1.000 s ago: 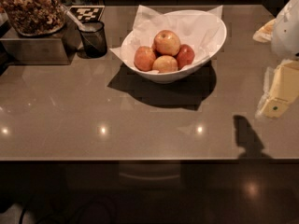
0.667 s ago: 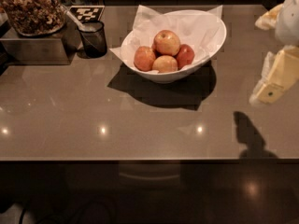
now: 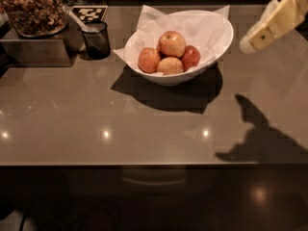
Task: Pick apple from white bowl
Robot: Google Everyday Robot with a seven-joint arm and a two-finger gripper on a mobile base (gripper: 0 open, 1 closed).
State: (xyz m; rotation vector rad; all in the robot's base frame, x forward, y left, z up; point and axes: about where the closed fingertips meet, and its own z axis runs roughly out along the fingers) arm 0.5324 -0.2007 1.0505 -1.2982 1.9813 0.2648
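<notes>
The white bowl (image 3: pixel 219 40), lined with crumpled white paper, stands at the middle back of the brown table. It holds several apples. The apple (image 3: pixel 172 43), red-orange with a pale yellow blush, lies on top of the pile. A darker red apple (image 3: pixel 191 57) is to its right, a pale yellow one (image 3: pixel 170 66) in front, and another red-orange one (image 3: pixel 148 59) to the left. My gripper (image 3: pixel 257 16) hangs in the air at the upper right, just right of the bowl's rim. It is open, empty and touches nothing. Its lower cream finger (image 3: pixel 274 23) points down-left toward the bowl.
A small dark cup (image 3: pixel 96 40) with a utensil stands left of the bowl. A metal box (image 3: pixel 33 49) with a container of snacks (image 3: pixel 31 8) fills the back left corner. A checkered marker (image 3: pixel 89 13) lies behind the cup. The table's front edge (image 3: pixel 144 163) runs across the lower view.
My gripper has moved up and to the left, from low beside the table's right edge to level with the bowl's rim. The bowl and apples have not moved.
</notes>
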